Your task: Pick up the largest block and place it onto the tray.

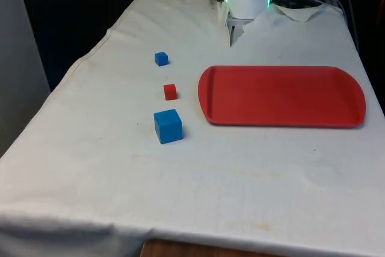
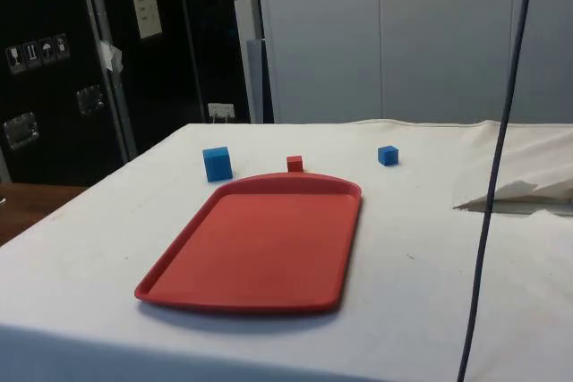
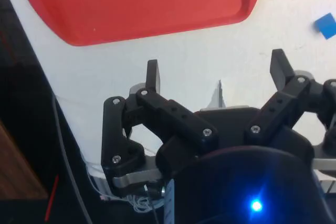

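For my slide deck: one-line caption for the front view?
Three blocks, the large blue block nearest, left of an empty red tray.

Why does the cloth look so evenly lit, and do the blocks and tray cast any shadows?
Front view: soft light, so the large blue block, the red block and the small blue block cast only faint shadows on the cloth. Side view: a darker shadow lies under the red tray at its near edge. Wrist view: the open gripper is dark against the bright cloth.
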Available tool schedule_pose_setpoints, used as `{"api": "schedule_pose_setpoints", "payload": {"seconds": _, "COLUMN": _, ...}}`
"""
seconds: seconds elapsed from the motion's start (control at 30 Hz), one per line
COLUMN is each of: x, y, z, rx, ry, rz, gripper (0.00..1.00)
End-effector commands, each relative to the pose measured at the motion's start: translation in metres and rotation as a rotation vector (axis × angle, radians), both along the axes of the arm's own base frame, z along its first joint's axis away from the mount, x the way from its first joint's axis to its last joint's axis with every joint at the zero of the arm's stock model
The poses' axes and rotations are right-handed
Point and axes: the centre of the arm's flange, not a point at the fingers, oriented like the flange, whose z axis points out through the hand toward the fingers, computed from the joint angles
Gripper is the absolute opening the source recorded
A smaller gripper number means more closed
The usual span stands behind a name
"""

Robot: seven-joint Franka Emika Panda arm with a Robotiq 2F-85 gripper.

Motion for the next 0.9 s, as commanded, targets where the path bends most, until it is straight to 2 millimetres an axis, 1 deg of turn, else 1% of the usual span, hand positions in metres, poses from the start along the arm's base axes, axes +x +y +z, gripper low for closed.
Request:
{"api": "schedule_pose_setpoints", "payload": {"seconds": 0.0, "x": 0.003, "y": -0.001, "z": -0.002, "rx": 0.002, "ry": 0.005, "rz": 0.002, "gripper": 1.00}}
{"api": "schedule_pose_setpoints", "payload": {"seconds": 0.23, "x": 0.019, "y": -0.003, "z": -0.006, "rx": -0.010, "ry": 0.000, "rz": 0.006, "gripper": 1.00}}
{"api": "schedule_pose_setpoints", "payload": {"seconds": 0.27, "x": 0.017, "y": -0.002, "z": -0.004, "rx": -0.017, "ry": -0.003, "rz": 0.004, "gripper": 1.00}}
{"api": "schedule_pose_setpoints", "payload": {"seconds": 0.4, "x": 0.029, "y": -0.006, "z": -0.009, "rx": -0.016, "ry": -0.003, "rz": 0.009, "gripper": 1.00}}
{"api": "schedule_pose_setpoints", "payload": {"seconds": 0.53, "x": 0.037, "y": -0.009, "z": -0.015, "rx": -0.020, "ry": -0.005, "rz": 0.015, "gripper": 1.00}}
{"api": "schedule_pose_setpoints", "payload": {"seconds": 0.57, "x": 0.038, "y": -0.010, "z": -0.017, "rx": -0.022, "ry": -0.006, "rz": 0.016, "gripper": 1.00}}
{"api": "schedule_pose_setpoints", "payload": {"seconds": 0.6, "x": 0.037, "y": -0.009, "z": -0.015, "rx": -0.029, "ry": -0.002, "rz": 0.015, "gripper": 1.00}}
{"api": "schedule_pose_setpoints", "payload": {"seconds": 0.73, "x": 0.047, "y": -0.016, "z": -0.032, "rx": -0.026, "ry": -0.014, "rz": 0.027, "gripper": 1.00}}
{"api": "schedule_pose_setpoints", "payload": {"seconds": 0.87, "x": 0.052, "y": -0.018, "z": -0.042, "rx": -0.032, "ry": -0.025, "rz": 0.040, "gripper": 1.00}}
